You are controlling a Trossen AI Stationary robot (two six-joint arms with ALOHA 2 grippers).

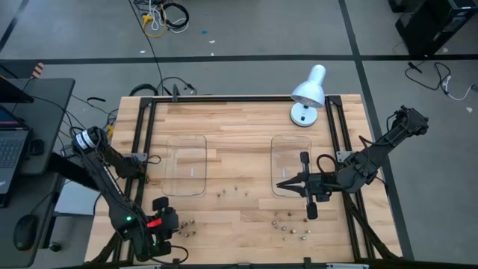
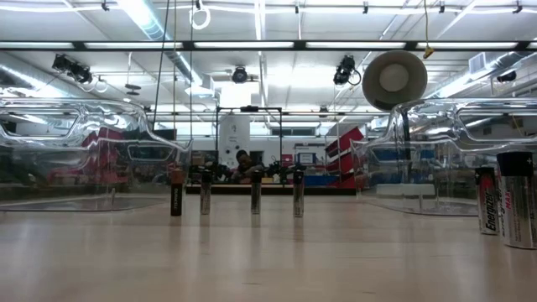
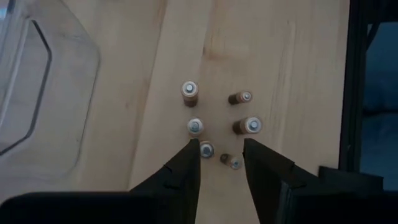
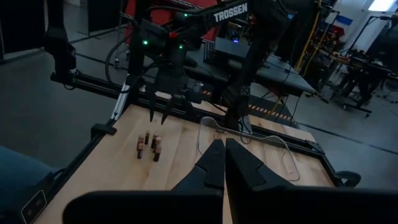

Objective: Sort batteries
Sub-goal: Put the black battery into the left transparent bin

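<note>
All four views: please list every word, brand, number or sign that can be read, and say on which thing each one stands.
"TROSSEN": white letters on the left arm, right wrist view.
"Energizer": reads lengthwise on a battery at the right edge, low view.
The larger battery beside it carries print, too blurred to read.
The dark battery standing left of the middle has a label too small to read.
No readable text in the high or left wrist views.

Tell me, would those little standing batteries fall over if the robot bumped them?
Probably. The batteries under the left gripper stand upright on narrow ends, so a nudge would likely tip them. Being round, they might then roll across the smooth wooden table. They crowd together, so one could topple its neighbours.
</note>
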